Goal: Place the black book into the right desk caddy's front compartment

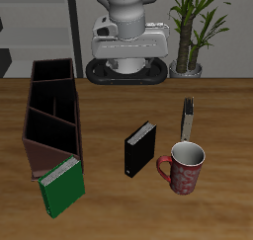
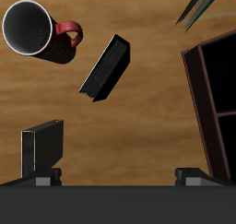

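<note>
Nothing done yet, by the look of it. Black book [image 1: 139,149] standing on the table, just beside the red mug [image 1: 184,168] and well apart from the right desk caddy [image 1: 51,114]. Gripper [image 2: 118,178] up high over the book, fingers wide apart, holding nothing. Left to do: going down, grabbing, lifting, carrying over, dropping into the caddy's front compartment.

Robot arm [image 1: 126,7]: glossy white rounded shells w/ grey shading. Below it a white block w/ small dark marks, held up in front of a flat black oblong base w/ rounded ends. Pincer [image 2: 117,177]: black body, two short dark grey finger stubs w/ lighter tips.
</note>
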